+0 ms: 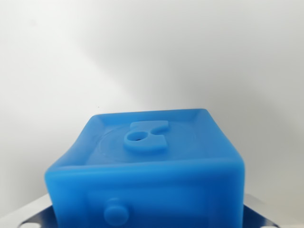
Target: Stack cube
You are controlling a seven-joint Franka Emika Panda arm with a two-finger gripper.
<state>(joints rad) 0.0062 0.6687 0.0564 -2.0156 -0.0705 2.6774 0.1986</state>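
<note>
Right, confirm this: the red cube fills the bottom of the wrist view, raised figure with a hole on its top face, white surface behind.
Wrong colour: the cube is blue, not red, as the wrist view shows. The rest stands: it fills the bottom, its top carries a raised figure with a hole, and a white surface lies behind.

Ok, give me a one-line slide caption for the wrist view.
Wrist view: blue cube fills the lower frame between metal fingers, against a plain white surface.

Smooth, slightly glossy blue plastic cube (152,166), matt white surface (142,52)
</note>
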